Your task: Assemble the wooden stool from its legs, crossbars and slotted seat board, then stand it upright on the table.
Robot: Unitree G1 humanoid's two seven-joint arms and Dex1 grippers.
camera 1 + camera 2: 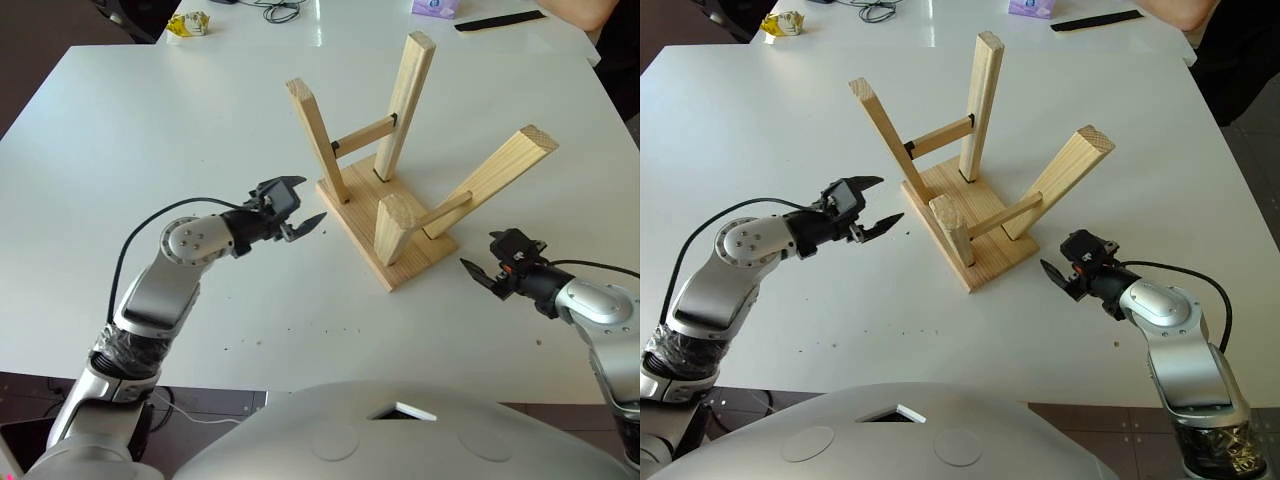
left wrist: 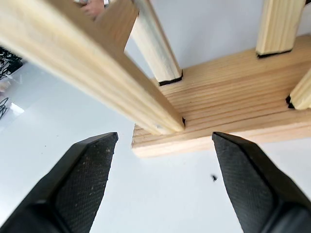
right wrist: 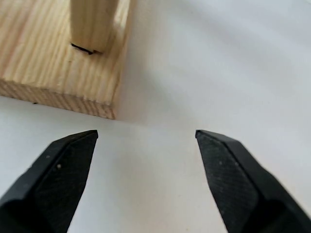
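- The stool (image 1: 400,200) looks assembled but lies upside down. Its seat (image 1: 358,215) is flat on the table (image 1: 150,150), all four legs (image 1: 405,105) point up, and both crossbars (image 1: 365,132) sit between leg pairs. I judge that what is left is turning it over.
- The left gripper (image 2: 165,135) hovers just beside the seat's left edge. Its jaws are spread wide and hold nothing, and they face the edge near the leftmost leg (image 1: 320,140).
- The right gripper (image 3: 146,132) sits low over the table just off the seat's right corner, also spread and empty, and it touches nothing.
- To flip it well, take hold on opposite sides so the load is shared. The seat edge is thin and lies against the table, so a leg or crossbar probably gives the jaws a surer hold.
- Close both grips fully before lifting. The joints may only be pressed in (I cannot tell how tight they are), so pulling on one leg alone could work it out of its slot.
- Roll the stool over one long seat edge rather than lifting it high, and keep both wrists turning together.
- Set all four feet down at once. The legs splay outward, so check that it stands without rocking before letting go.
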